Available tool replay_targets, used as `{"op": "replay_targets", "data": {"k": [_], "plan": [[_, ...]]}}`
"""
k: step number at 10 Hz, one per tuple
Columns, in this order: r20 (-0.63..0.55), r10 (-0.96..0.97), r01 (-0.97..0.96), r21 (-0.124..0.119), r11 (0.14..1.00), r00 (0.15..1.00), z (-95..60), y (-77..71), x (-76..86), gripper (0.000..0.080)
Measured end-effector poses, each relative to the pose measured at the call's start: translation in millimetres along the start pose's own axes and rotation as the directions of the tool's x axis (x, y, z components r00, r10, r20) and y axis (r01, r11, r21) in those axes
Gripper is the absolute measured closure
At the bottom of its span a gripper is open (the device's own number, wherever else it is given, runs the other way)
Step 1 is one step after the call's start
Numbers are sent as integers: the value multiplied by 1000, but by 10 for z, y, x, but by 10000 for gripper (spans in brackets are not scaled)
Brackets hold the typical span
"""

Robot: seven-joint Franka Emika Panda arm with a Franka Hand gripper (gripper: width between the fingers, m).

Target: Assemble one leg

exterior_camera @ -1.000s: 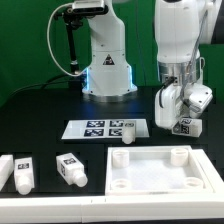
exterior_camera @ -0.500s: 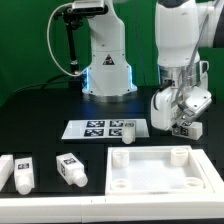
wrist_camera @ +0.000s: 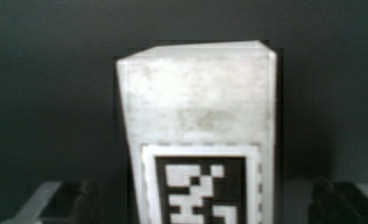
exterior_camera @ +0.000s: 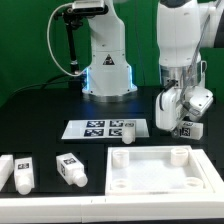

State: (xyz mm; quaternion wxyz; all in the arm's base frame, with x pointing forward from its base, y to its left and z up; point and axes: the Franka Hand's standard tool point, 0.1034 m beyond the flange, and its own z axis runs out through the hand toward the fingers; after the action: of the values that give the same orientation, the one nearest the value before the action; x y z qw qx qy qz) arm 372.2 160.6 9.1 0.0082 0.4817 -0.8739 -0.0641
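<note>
We have released the leg [exterior_camera: 187, 127] between the open fingers of our end effector [exterior_camera: 182, 119], its long axis running out past the fingertips, resting just behind the tray piece [exterior_camera: 150, 178] toward the surface's edge on the exterior view's right.

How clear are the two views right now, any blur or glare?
Exterior view: evenly lit, fairly sharp, a blue glow on the robot base. Wrist view: the leg is close up, soft and grainy, its tag blurred and cut by the edge.
</note>
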Motion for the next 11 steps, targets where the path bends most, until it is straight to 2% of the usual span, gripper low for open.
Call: {"op": "replay_targets", "data": {"k": [1, 3, 5, 6, 8, 9, 10, 11], "plan": [[14, -55, 55, 3, 998, 998, -64, -15, -22, 164], [47, -176, 178, -30, 984, 983, -309, 40, -176, 154], [50, -456, 457, 9, 890, 888, -480, 25, -306, 150], [43, -533, 533, 16, 846, 845, -499, 41, -352, 150], [37, -624, 624, 18, 781, 780, -480, 25, -319, 150], [34, -692, 691, 21, 722, 721, -480, 23, -318, 150], [32, -757, 757, 24, 654, 653, -480, 19, -316, 150], [27, -855, 854, 34, 519, 519, -499, -16, -323, 150]]}}
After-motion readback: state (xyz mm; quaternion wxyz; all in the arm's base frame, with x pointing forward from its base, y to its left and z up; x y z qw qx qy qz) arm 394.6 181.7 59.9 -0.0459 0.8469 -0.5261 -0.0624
